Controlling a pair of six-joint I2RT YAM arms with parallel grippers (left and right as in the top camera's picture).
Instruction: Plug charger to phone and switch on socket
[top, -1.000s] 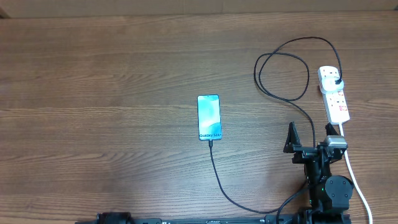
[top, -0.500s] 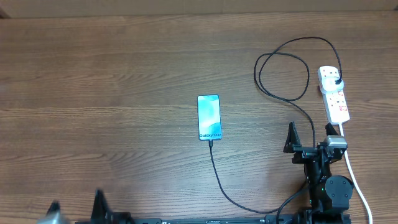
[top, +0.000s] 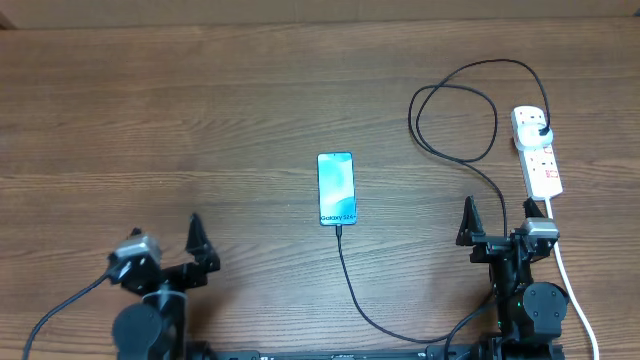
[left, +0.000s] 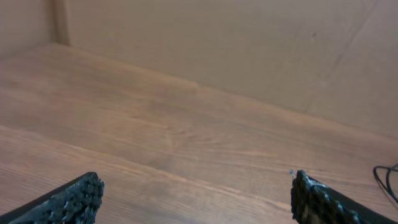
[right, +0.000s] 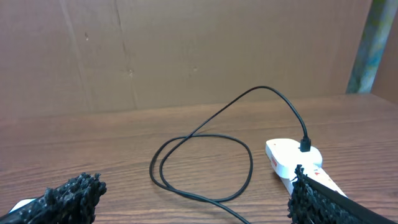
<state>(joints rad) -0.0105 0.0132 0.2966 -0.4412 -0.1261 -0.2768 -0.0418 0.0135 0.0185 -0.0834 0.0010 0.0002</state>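
Near the middle of the tabletop (top: 200, 120), the phone (top: 336, 188) is being left lying flat, screen up, with the charger (top: 341, 248) apparently being kept seated in its near edge, though the joint is too small to be sure. Toward the far right, the socket (top: 537, 150) is being occupied by the charger's black plug (top: 541, 130). Both the left hand (left: 196, 190) and the right hand (right: 194, 186) are being held spread wide with nothing between the fingers, the left being moved in over the table from the near edge and the right being kept still there, both well apart from the phone.
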